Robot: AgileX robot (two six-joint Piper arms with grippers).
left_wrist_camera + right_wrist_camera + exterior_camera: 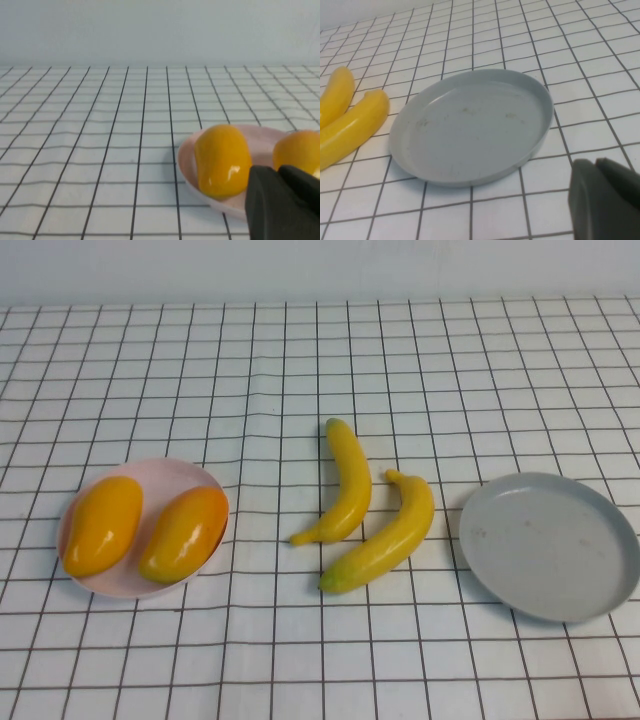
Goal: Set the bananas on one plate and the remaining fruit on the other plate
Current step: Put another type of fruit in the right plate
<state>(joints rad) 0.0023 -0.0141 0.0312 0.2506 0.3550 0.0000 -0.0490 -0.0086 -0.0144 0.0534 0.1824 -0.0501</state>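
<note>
Two mango-like fruits [103, 524] [184, 533] lie side by side on the pale pink plate [155, 472] at the left. Two yellow bananas [346, 483] [388, 535] lie on the checked cloth in the middle, close together. The grey-blue plate [548, 545] sits empty at the right. Neither arm shows in the high view. My left gripper [277, 170] is shut and empty, just in front of the pink plate [260, 136] and its fruits [222, 160] [298, 150]. My right gripper [596, 165] is shut and empty, near the grey-blue plate [470, 127]; the banana ends [350, 127] show beside it.
A white cloth with a black grid [320, 350] covers the whole table. A plain pale wall [320, 270] runs along the far edge.
</note>
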